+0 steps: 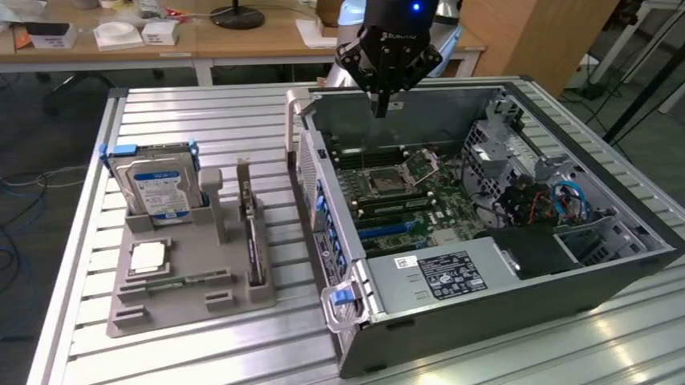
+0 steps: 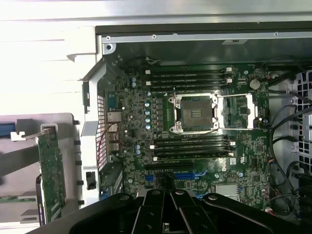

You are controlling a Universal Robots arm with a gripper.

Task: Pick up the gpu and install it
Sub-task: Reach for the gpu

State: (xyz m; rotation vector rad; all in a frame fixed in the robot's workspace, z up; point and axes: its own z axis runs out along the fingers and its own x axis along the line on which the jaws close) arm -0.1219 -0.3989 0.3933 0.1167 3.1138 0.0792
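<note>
- On the exterior view's left, the gpu (image 1: 255, 241) stood on edge in the gray tray (image 1: 172, 301) on the bench (image 1: 160, 120).
- Your claw (image 1: 378, 108) hung over the open computer case (image 1: 482, 321), far from the gpu, tips together, empty.
- To grab well, I think you needed tips apart, square over that thin edge.

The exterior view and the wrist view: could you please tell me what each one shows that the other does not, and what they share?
The exterior view adds the hard drive and a processor chip on the grey tray, plus the power supply in the open case. The wrist view adds the coin cell on the motherboard. Both share the claw over the case, the motherboard's empty socket, and the gpu standing on edge in the tray, apart from the claw.
</note>
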